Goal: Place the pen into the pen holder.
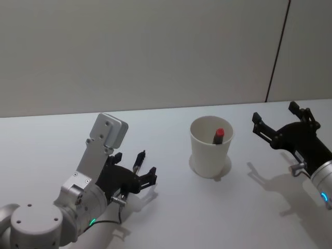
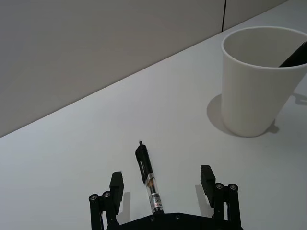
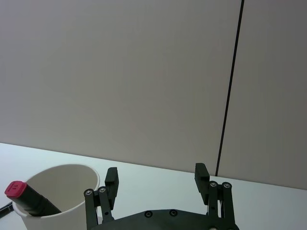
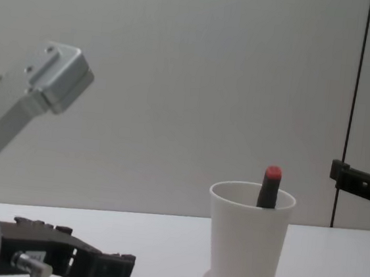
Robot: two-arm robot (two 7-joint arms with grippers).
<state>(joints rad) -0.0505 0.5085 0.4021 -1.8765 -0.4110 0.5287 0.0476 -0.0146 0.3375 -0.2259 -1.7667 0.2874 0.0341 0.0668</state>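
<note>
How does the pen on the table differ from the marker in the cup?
The pen lies on the table, inside the open left hand; the marker leans inside the cup. The pen is slim, partly clear; the marker is thicker, with a red cap. Both are mostly black.

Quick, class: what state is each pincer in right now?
Left pincer: open around the pen, not gripping it.
Right pincer: open, holding nothing.

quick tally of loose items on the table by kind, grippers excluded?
paper cup: 1
pen: 1, on the table between the fingers of the open left gripper
red-capped marker: 1, in the paper cup
total: 3
right gripper open beside the paper cup, not counted
</note>
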